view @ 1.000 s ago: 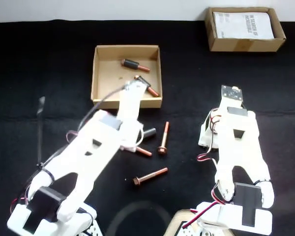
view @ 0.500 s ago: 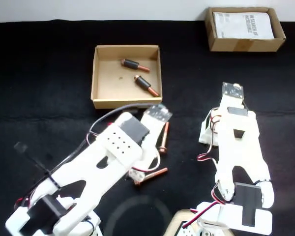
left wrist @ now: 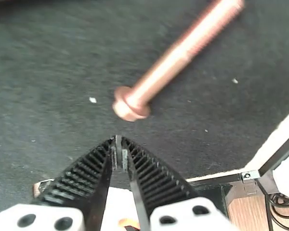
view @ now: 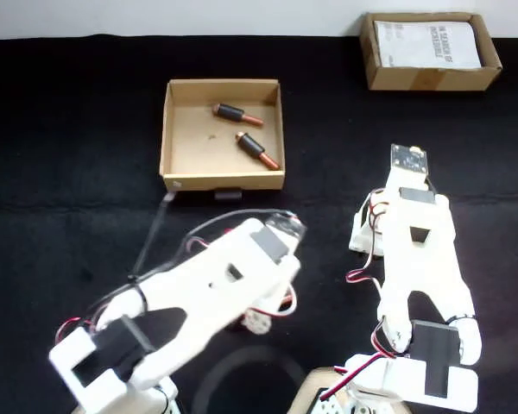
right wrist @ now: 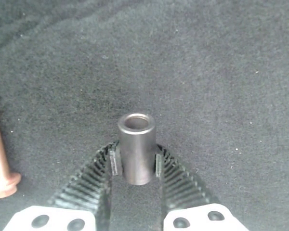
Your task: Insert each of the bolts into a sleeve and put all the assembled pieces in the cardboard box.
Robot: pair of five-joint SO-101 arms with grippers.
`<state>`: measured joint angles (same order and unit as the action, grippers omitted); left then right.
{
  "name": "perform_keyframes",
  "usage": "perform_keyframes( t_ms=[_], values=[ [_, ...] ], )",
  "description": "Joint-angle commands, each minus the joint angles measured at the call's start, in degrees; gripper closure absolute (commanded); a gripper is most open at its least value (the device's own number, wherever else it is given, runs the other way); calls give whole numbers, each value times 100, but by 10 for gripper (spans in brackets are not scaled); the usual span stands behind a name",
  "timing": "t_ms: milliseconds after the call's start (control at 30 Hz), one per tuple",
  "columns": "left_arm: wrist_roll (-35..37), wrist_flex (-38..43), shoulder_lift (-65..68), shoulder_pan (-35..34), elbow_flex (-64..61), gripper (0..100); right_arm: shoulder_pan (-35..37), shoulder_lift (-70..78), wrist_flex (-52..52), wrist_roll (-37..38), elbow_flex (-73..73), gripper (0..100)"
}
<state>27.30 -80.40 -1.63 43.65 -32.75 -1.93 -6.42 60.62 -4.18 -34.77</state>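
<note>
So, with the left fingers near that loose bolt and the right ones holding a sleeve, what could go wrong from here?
1. The left arm's fingers are shut and empty just short of the bolt, by its head; advancing like that could nudge or roll it rather than grip it.
2. The right arm's fingers clamp the sleeve near one end only; a bolt pressed into the free open end might tilt it or make it slip.

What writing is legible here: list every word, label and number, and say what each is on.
White sheet in the far box: printed lines, too small to read.
Cardboard box, bolt, sleeve: no writing visible.
</note>
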Motion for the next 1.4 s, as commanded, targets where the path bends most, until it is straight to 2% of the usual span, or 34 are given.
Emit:
perform_keyframes(
  t_ms=[0,167,467,733,1067,1367],
  values=[
    [105,-9,22,347,488,991,22,-242,-40,18,215,990],
    [149,0,251,479,1024,991,-84,-242,-40,18,215,990],
    [246,-9,1587,479,1437,991,-382,-242,-22,62,215,990],
    [299,18,1727,426,1815,991,-382,-242,-22,62,215,990],
    [9,-79,2448,-813,2290,991,-382,-259,-22,62,233,990],
    [26,-114,2642,-1842,4708,991,-347,-259,-31,62,259,990]
  ],
)
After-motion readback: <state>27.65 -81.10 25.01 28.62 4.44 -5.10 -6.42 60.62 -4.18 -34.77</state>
